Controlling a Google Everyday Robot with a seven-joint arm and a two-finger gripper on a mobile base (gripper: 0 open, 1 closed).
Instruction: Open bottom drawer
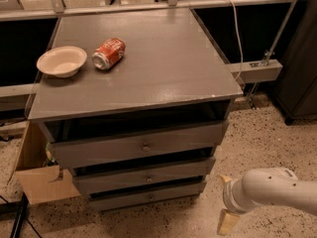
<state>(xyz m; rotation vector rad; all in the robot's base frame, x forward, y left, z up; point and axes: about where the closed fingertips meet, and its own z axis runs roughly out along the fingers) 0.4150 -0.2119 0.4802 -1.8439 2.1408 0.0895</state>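
The grey cabinet (pixel 148 78) has three drawers. The bottom drawer (pixel 124 200) is the lowest, slim front, with a small round knob (pixel 152 198) at its centre and a thin dark gap above it. Its front sits about flush with the middle drawer (pixel 143 177). My gripper (pixel 222 205), on a white arm (pixel 272 190), hangs low at the lower right, just right of the cabinet's front corner and level with the bottom drawer. Its two yellowish fingers (pixel 228 223) are spread apart and hold nothing. It is not touching the drawer.
A cream bowl (pixel 61 61) and a red soda can (pixel 109 53) lying on its side rest on the cabinet top. An open cardboard box (pixel 42 182) stands against the cabinet's left side. A speckled floor (pixel 257 138) lies to the right, with a dark cabinet (pixel 299 58) at the far right.
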